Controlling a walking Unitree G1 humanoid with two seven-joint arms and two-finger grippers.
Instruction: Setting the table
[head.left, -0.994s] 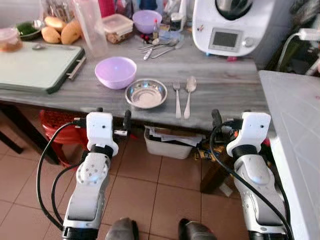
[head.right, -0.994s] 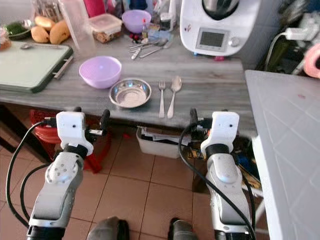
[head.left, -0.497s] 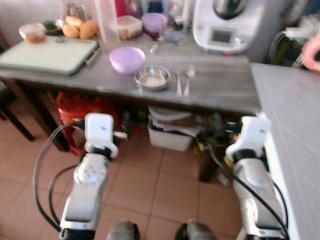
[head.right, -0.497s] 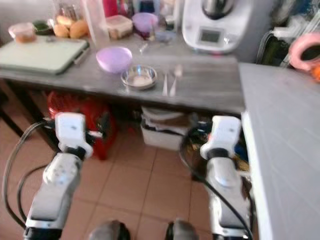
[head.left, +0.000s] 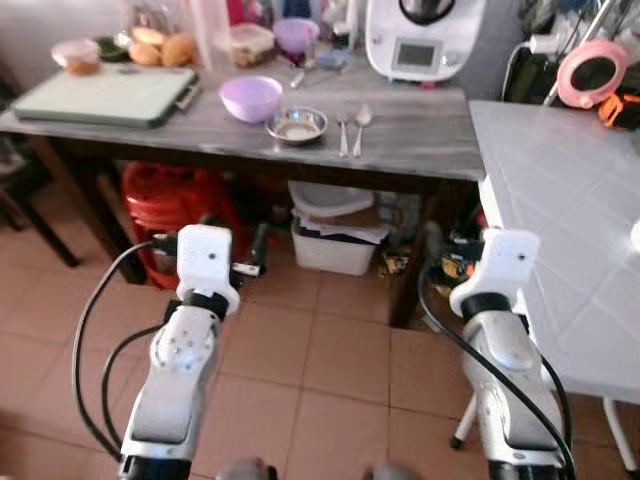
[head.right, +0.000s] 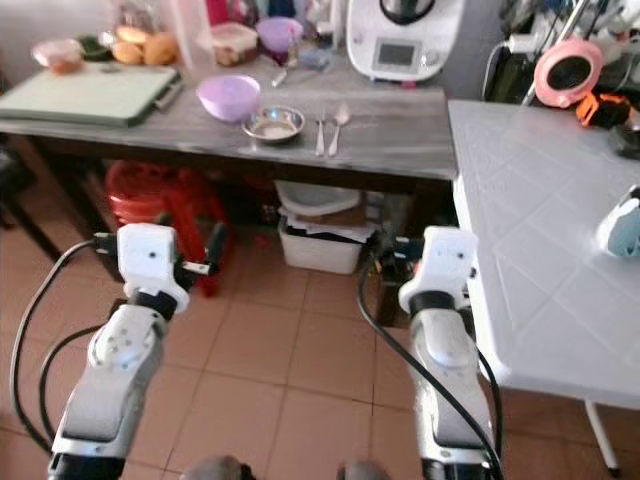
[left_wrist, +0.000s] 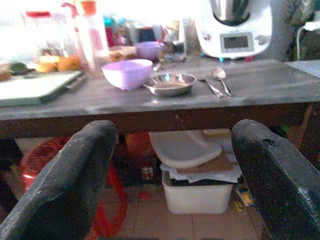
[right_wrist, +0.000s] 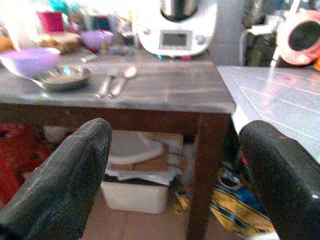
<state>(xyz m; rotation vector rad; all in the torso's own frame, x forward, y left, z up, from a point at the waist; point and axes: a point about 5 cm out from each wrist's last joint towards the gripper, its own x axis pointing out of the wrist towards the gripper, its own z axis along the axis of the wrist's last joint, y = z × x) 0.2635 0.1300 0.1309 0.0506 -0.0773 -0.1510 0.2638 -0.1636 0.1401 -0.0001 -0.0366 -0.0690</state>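
Backed off from the bench (head.left: 420, 150), so the whole view shifted. Steel bowl (head.left: 296, 125), fork (head.left: 342, 133) and spoon (head.left: 359, 128) lie well ahead of both grippers. Left gripper (left_wrist: 175, 165) and right gripper (right_wrist: 175, 165) are held out level over the tiled floor, fingers wide apart, holding nothing.

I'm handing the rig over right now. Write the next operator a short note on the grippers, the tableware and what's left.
Left gripper: open, holding nothing, short of the wooden table.
Right gripper: open, holding nothing, likewise.
On the wooden table near its front edge: purple bowl, steel bowl, fork, spoon.
White table on the right.
Done: nothing picked up.
Left: probably step in, grasp the tableware and lay it out.
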